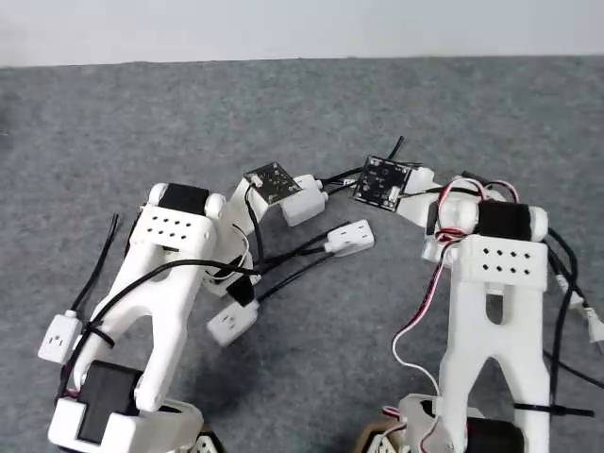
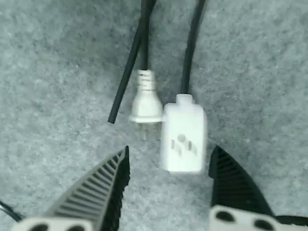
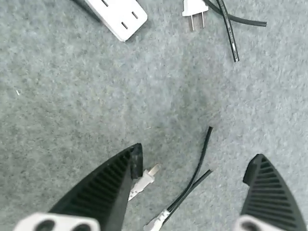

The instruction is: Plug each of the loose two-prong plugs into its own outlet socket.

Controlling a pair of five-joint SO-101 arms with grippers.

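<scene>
My left gripper (image 2: 170,153) is open just above the grey mat, its fingertips on either side of the near end of a white outlet socket (image 2: 183,139) on a black cable. A white two-prong plug (image 2: 146,103) lies against that socket's side, loose. My right gripper (image 3: 197,154) is open over bare mat. A small white plug (image 3: 144,179) lies beside one of its fingers (image 3: 110,185), and another white plug (image 3: 194,8) and a white socket (image 3: 118,14) lie farther off. In the high view both grippers (image 1: 307,200) (image 1: 420,193) are over mid-table.
More white sockets lie on the mat at the centre (image 1: 349,238), the lower middle (image 1: 233,321) and the far left (image 1: 59,337), with black cables running between them. Cut black wire ends (image 3: 195,185) lie between my right fingers. The grey mat (image 1: 302,104) stretches beyond the arms.
</scene>
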